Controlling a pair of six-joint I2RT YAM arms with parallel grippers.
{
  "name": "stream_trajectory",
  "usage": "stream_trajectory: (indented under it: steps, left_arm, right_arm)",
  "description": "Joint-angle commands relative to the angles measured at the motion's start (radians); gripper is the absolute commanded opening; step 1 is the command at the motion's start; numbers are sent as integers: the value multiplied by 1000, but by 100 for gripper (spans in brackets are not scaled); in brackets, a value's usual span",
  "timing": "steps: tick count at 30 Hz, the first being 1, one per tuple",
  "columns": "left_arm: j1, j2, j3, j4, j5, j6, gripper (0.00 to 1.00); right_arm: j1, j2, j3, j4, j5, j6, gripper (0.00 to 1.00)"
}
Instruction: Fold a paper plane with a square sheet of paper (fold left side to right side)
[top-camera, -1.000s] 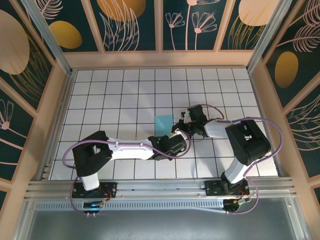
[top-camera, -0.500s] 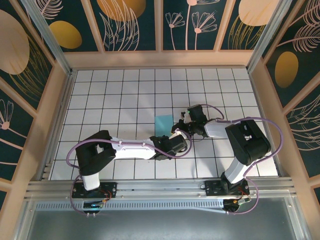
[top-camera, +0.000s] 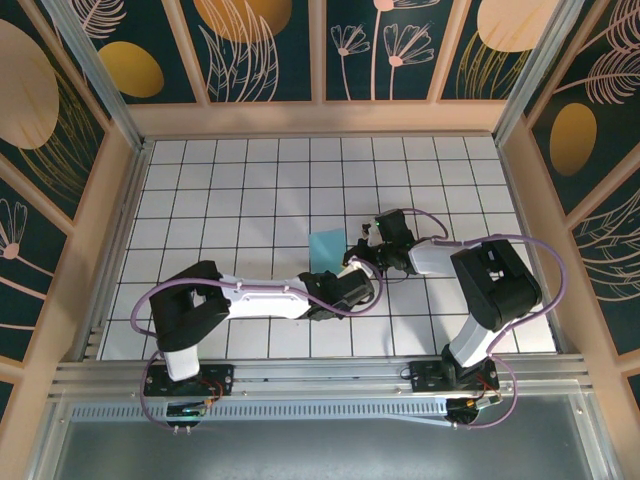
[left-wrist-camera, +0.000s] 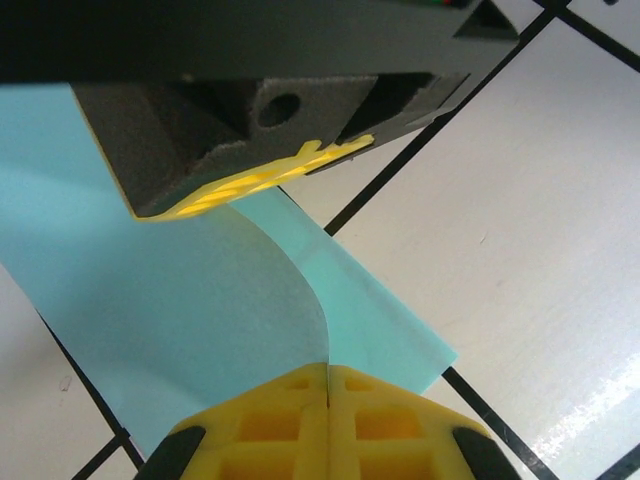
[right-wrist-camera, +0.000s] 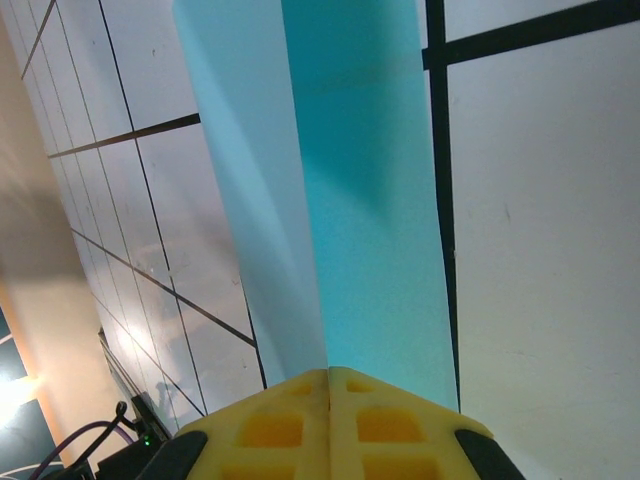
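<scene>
Glossy gridded table (top-camera: 200, 200), matte teal sheet (top-camera: 326, 246) — curled

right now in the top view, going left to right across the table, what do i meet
left elbow → paper → right elbow

teal paper sheet (top-camera: 326, 247) on white grid table (top-camera: 220, 190)
</scene>
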Motion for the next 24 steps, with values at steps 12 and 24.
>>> stream_trajectory:
  steps: [12,24]
  left_arm:
    - [42,-75,-37,70,168,-103,0]
    - [188,-181,-180,253,469,-215,0]
  right_arm:
    - [-108,-226,-1,-76,145,-82,44]
    - [-237,-469,-76,-225,178,-165,65]
